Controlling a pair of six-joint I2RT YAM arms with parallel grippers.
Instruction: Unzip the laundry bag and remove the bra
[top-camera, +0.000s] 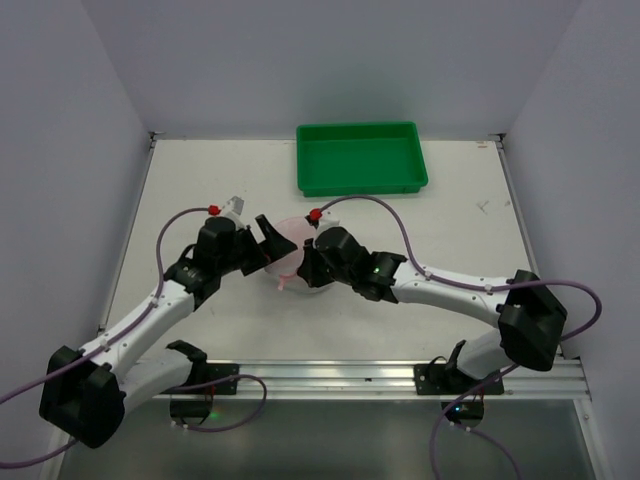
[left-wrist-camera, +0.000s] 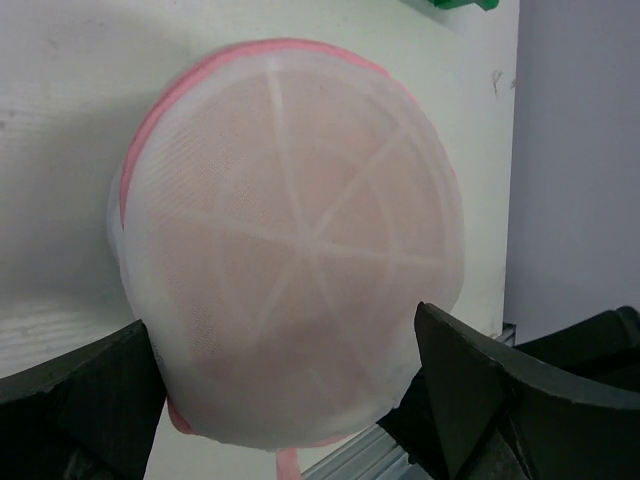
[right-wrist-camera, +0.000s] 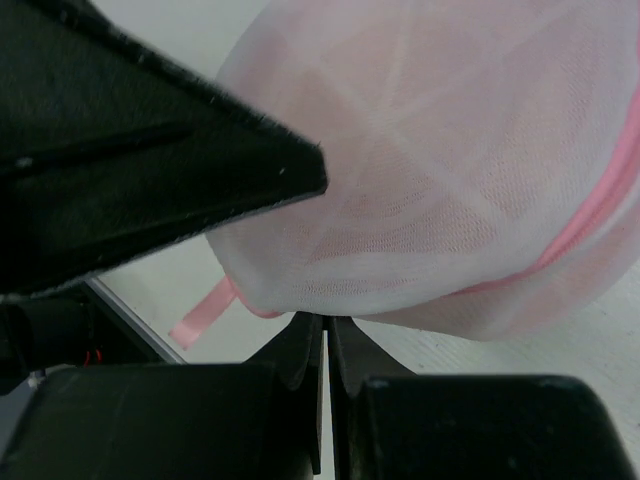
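Grey walls, white table (top-camera: 200, 180), green tray (top-camera: 362, 158) at the far side. The laundry bag (left-wrist-camera: 290, 240) sits mid-table between both arms, with no opening visible in its rim. The bra (left-wrist-camera: 345, 325) shows only as a pale pink tint behind the mesh. The left tool (left-wrist-camera: 283, 330) is spread wide, still moving in at the bag, not yet bracing it. The right tool (right-wrist-camera: 325, 335) is narrowed to a slit at the bag's lower rim; whether it pinches anything cannot be told. A pink tab (right-wrist-camera: 205, 312) hangs just beside those tips, not between them. Step in hand, by the look of it: catching the zipper pull. Advice: confirm the pull is pinched, brace the bag firmly, and draw along the pink trim (right-wrist-camera: 590, 215), or the bag will drag.
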